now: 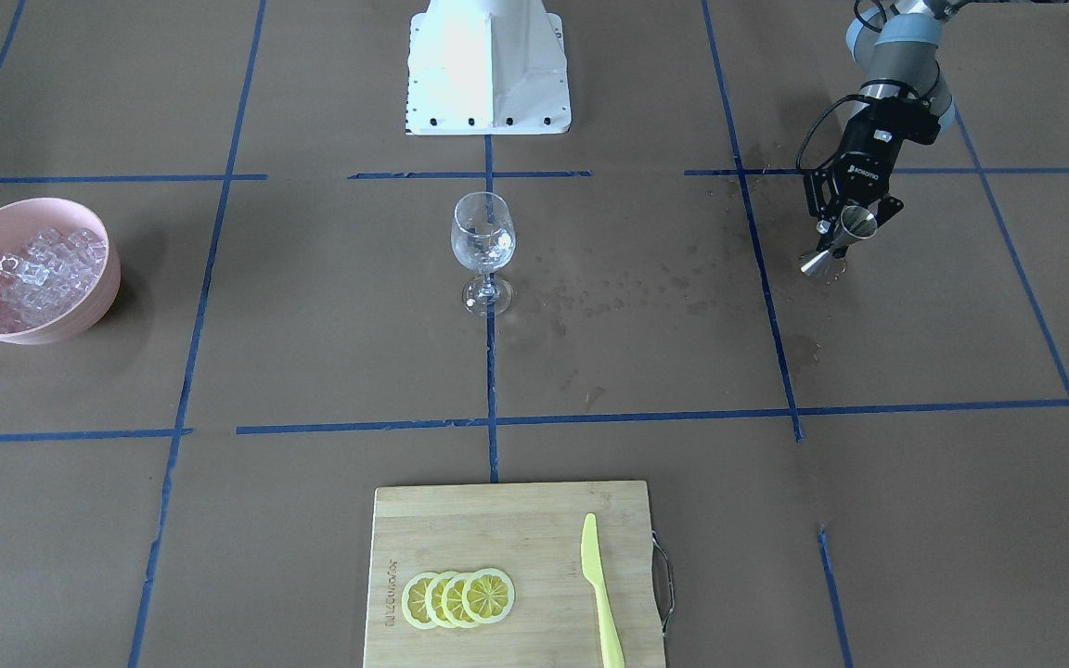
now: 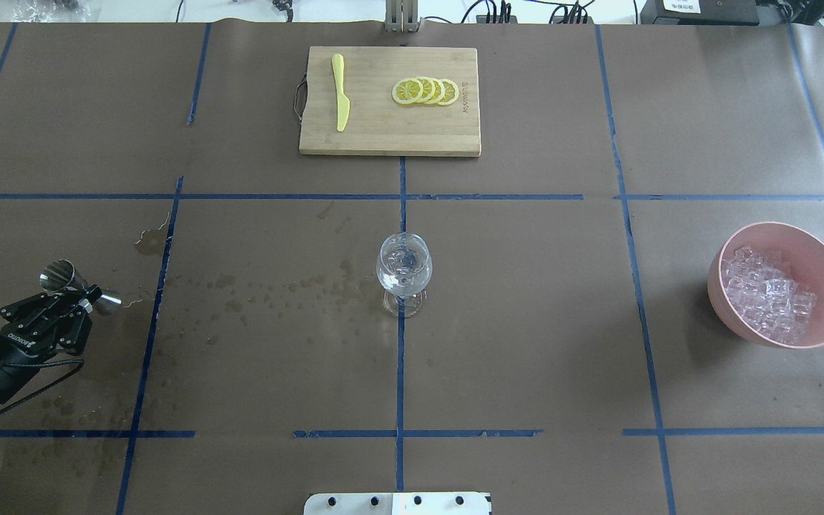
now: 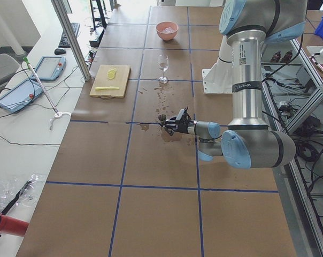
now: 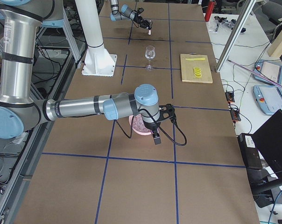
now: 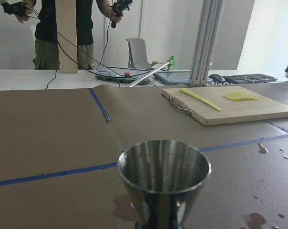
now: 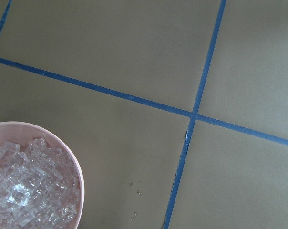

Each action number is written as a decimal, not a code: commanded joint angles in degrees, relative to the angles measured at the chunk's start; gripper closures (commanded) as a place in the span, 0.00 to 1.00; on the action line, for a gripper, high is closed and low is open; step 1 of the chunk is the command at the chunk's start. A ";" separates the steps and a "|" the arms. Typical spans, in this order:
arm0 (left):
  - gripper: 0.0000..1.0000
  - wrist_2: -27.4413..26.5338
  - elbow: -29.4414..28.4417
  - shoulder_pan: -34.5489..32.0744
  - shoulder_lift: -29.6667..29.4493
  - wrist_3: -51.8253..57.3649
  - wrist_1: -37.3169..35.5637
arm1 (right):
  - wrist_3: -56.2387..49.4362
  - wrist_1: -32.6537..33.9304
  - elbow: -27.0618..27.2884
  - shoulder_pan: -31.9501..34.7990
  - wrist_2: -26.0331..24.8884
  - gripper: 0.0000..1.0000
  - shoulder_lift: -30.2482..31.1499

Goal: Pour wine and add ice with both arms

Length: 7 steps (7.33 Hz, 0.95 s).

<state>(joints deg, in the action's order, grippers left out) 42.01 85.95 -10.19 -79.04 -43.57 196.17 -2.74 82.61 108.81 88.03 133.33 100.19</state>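
Ice (image 2: 766,304): heap of small clear cubes in a pink bowl (image 2: 816,254) at my right end of the table (image 2: 526,322). It is well apart from the wine glass (image 2: 403,272), which stands upright at the middle on a blue tape line (image 2: 399,372).

Right claw (image 4: 157,139): points down, near the bowl. Only the side camera shows it, and the jaws are wide open. Its wrist camera has the bowl in the lower-left corner, so I judge the heap lies off to one side of the claw, not beneath it.

Left claw (image 1: 850,223): closed on a steel jigger (image 1: 836,241), held tilted at my left end, across the glass from the ice.

Nearer arm for the ice: right, by far. The heap has no long axis, so I judge a sideways shift over the bowl is needed before descent.
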 commanded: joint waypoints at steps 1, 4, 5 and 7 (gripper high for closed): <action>1.00 -2.52 -0.26 0.08 -0.06 2.41 0.00 | 0.01 0.00 -0.09 -0.05 0.08 0.00 0.09; 1.00 -5.27 -0.61 0.70 -1.37 4.54 -0.09 | -0.08 0.00 -0.18 0.04 0.00 0.00 0.09; 1.00 -5.18 -1.39 0.70 -1.73 4.54 -0.17 | -0.08 0.00 -0.18 0.04 0.08 0.00 0.27; 1.00 -5.18 -2.98 0.70 -3.30 4.54 -0.18 | -0.08 0.00 -0.18 0.04 0.00 0.00 0.62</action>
<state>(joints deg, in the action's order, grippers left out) 36.84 83.93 -9.51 -81.42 -39.04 196.01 -2.81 82.62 108.67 88.06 133.39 100.66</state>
